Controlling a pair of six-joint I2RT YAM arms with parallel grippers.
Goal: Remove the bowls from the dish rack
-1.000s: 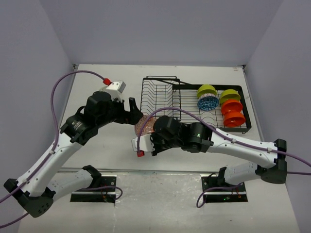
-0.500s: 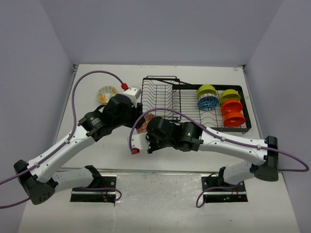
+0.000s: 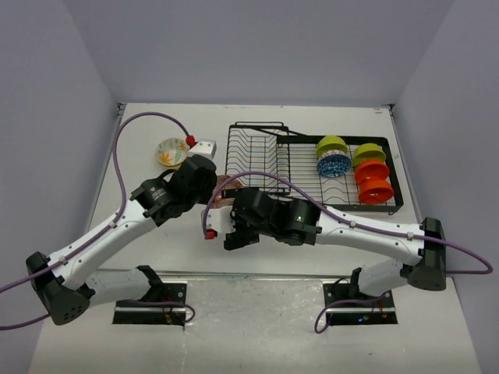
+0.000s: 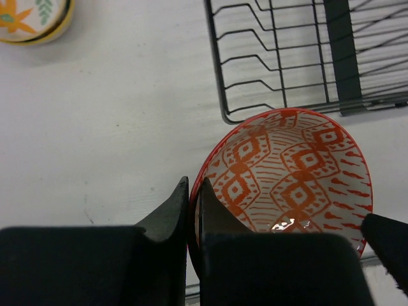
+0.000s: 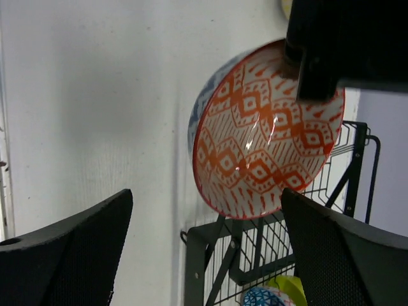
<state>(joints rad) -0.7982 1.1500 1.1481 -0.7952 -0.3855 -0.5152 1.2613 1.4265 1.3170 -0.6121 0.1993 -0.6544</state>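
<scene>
Bowls [image 3: 373,181] stand on edge at the right end of the dish rack [image 3: 253,152]. Your left pincer [image 4: 193,210] is clamped on the rim of the red-patterned bowl [image 4: 287,172], which is tilted just off the rack's near left corner. Your right pincer [image 5: 205,197] gapes wide beside it.

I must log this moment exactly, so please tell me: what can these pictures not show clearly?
1. Top view: both wrists cover most of the red-patterned bowl; the left tool pinching its rim is hidden there.
2. Left wrist view: the picture's corner cuts off the floral bowl.
3. Top view: the orange bowls in the dish rack overlap, so their number is unclear.
</scene>
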